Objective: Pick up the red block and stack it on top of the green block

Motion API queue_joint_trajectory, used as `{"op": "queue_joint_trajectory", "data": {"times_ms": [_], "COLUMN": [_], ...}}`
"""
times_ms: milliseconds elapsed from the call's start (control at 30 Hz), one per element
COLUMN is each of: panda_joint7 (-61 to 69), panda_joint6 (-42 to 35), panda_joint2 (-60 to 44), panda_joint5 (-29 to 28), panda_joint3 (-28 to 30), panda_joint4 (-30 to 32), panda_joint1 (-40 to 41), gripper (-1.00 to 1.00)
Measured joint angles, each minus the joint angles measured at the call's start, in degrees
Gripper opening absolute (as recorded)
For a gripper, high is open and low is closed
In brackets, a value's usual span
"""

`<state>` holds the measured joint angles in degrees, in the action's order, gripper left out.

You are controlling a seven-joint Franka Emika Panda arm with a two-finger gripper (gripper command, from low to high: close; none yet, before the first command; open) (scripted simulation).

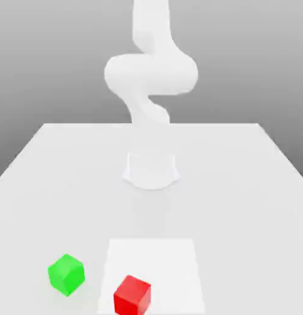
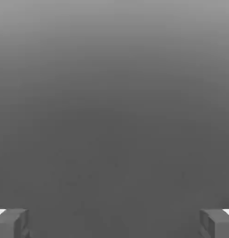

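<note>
Two gray fingertips [image 2: 11, 223] of my gripper [image 2: 114, 224] sit far apart in the hand view, spread wide with nothing between them. I see the white arm [image 1: 150, 71] standing tall at the back of the white table [image 1: 240, 184]. The red block [image 1: 132, 295] rests near the front edge, just beside the green block [image 1: 66, 274], not touching it.

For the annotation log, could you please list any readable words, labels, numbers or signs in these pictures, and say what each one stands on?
There is none to read: the red block, the green block, the white table and the arm are plain, and the gripper, fingers wide apart, bears no marking.
</note>
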<state>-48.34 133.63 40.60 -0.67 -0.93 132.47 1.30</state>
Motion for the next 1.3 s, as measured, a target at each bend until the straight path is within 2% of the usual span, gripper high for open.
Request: {"op": "queue_joint_trajectory", "data": {"times_ms": [533,833,1000,1033,1300], "panda_joint7": [-15.9,-21.7,-23.0,-23.1,-23.0], "panda_joint6": [11.9,18.7,26.5,27.5,26.3], "panda_joint2": [-33.6,-52.1,-62.4,-63.6,-62.1], "panda_joint5": [-4.0,-2.0,-2.7,-2.9,-2.7], "panda_joint3": [-3.4,-3.3,-2.2,-2.0,-2.3], "panda_joint4": [4.4,7.0,5.9,5.7,5.9], "panda_joint1": [6.1,7.1,6.3,6.2,6.4], "gripper": [0.00,0.00,0.00,-1.00,-1.00]}}
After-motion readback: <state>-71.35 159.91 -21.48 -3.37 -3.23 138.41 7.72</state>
